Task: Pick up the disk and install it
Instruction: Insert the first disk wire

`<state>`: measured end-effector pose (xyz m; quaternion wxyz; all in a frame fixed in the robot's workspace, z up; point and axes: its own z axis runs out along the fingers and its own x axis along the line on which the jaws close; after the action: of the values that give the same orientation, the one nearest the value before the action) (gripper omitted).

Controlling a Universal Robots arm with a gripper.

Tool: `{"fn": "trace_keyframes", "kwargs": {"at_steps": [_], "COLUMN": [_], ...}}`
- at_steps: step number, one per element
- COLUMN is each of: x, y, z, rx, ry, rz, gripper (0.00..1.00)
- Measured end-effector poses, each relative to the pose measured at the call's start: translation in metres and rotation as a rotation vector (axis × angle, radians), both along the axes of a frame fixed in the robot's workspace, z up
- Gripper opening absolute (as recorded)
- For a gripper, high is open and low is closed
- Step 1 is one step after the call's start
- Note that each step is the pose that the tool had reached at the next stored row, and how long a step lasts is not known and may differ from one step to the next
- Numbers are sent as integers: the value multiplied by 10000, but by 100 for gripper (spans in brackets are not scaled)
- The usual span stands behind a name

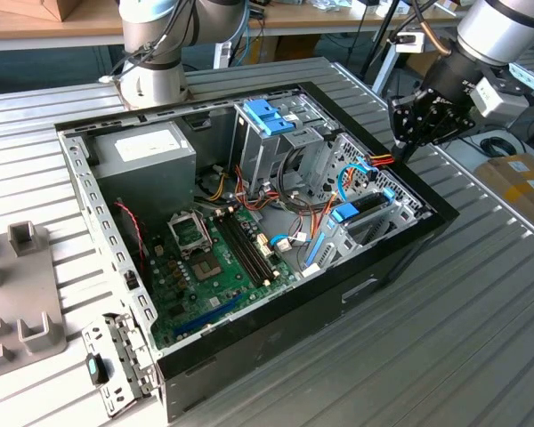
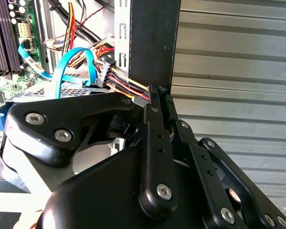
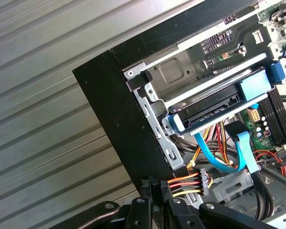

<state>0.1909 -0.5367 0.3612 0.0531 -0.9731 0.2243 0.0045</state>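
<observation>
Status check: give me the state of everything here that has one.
Computer case: side panel off, interior exposed.
Disk: seated in its bay by the case wall, blue frame visible.
Gripper: shut on the power cable at the case edge.
Blue latch: sitting atop the drive cage.

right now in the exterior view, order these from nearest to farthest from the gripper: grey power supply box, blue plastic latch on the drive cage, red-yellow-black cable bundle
1. red-yellow-black cable bundle, right beside the gripper, at the case's edge
2. blue plastic latch, atop the drive cage mid-case
3. grey power supply box, far corner toward the exterior view's left
</observation>
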Motion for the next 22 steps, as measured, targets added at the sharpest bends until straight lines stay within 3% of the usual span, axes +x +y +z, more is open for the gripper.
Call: {"fn": "trace_keyframes", "kwargs": {"at_steps": [9,18,22], "x": [-1,-5,-8], "y": [9,49,42], "z": [81,106,110], "rx": [4,9,30], "ry": [-1,-1,0], "rz": [-1,1,0], "gripper": [18,17,17]}}
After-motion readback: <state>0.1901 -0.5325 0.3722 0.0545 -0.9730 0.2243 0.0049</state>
